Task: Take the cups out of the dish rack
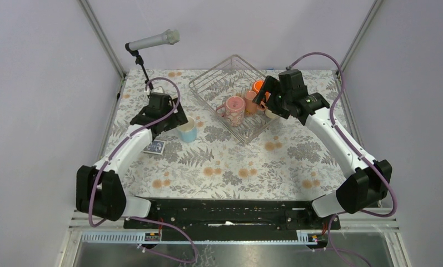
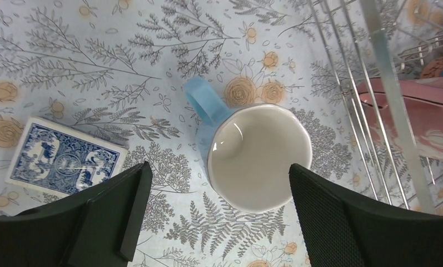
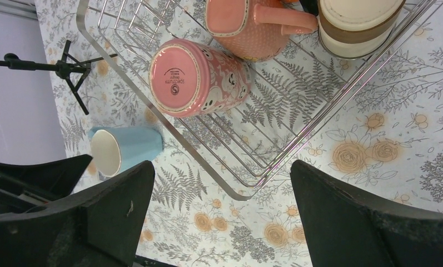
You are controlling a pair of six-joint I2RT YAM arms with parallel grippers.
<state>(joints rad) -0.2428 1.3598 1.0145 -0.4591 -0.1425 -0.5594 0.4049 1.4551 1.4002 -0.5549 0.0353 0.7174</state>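
Light-blue mug (image 2: 257, 157), white inside, upright

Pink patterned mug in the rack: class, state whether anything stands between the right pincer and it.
Nothing visible does. The open right pincer faces the pink patterned mug's upturned base with only air between. The dish rack's wire rim passes beneath the pincer, seemingly lower than that base.
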